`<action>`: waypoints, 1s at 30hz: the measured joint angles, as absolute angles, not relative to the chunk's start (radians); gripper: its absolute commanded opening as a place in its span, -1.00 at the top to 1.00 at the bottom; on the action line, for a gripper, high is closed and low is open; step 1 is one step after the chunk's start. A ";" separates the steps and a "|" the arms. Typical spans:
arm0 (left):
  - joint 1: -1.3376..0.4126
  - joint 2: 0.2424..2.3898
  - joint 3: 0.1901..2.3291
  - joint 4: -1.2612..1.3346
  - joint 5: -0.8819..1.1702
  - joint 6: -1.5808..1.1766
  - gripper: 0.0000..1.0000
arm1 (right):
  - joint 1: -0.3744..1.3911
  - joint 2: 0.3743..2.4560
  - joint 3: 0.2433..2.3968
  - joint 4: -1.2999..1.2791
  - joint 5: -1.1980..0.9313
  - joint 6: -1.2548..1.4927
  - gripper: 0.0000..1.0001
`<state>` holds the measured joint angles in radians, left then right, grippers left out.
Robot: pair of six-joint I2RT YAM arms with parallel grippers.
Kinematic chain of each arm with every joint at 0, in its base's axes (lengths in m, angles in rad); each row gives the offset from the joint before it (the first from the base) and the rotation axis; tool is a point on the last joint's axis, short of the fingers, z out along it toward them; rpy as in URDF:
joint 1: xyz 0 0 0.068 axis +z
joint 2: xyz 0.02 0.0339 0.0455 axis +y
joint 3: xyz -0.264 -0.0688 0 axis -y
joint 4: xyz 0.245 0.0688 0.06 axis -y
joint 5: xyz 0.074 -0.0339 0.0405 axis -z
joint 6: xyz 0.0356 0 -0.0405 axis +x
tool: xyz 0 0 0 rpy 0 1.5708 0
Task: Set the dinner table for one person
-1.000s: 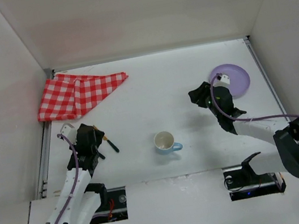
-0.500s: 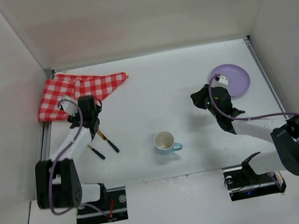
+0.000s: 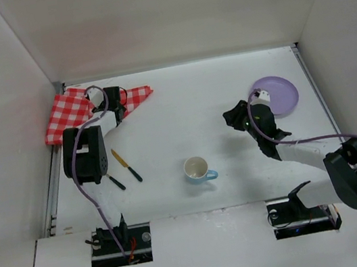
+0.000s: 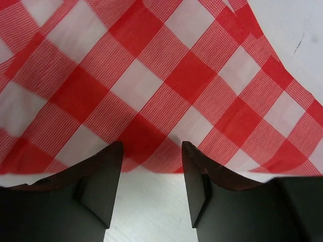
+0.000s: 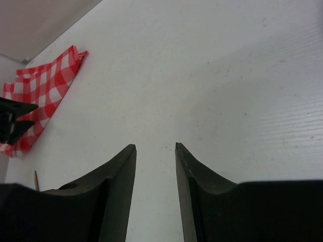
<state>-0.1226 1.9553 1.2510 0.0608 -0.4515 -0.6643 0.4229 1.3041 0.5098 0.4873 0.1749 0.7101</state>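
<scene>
Overhead overlooks dinner table (image 3: 194, 103); both wrist views, seemingly low, share cloth (image 3: 69, 117) (image 4: 151, 75) (image 5: 50, 85).

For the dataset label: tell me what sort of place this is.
Probably a robot test cell, not a dining room: plain white walls box in the white tabletop, and a left arm and right arm are bolted at its near edge.

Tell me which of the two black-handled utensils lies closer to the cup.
The utensil with the yellowish blade, to the right; the other utensil shows only its black handle, beside the left arm, farther from the cup.
</scene>
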 measured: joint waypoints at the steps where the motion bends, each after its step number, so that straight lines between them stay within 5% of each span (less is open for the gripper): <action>1: -0.120 1.981 1.277 0.056 -0.442 -0.661 0.28 | 0.428 1.304 0.510 0.487 0.175 0.709 0.14; 5: -0.113 2.069 1.362 0.047 -0.380 -0.671 0.73 | 0.440 1.306 0.519 0.487 0.171 0.702 0.14; 13: -0.275 2.128 1.415 0.120 -0.249 -0.840 0.82 | 0.440 1.302 0.521 0.487 0.171 0.693 0.14; 21: -0.564 2.140 1.447 0.146 -0.198 -0.986 0.04 | 0.439 1.302 0.522 0.487 0.172 0.669 -0.01; 26: -0.588 2.006 1.376 0.141 -0.213 -0.988 -0.04 | 0.439 1.302 0.524 0.485 0.172 0.643 -0.12; 30: -0.576 1.662 1.137 0.224 -0.229 -0.977 -0.03 | 0.442 1.322 0.555 0.478 0.173 0.617 -0.21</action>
<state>-0.5762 1.6615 1.1374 0.2237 -0.2287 -0.9768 0.4423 1.3216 0.5549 0.4782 0.1726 0.6174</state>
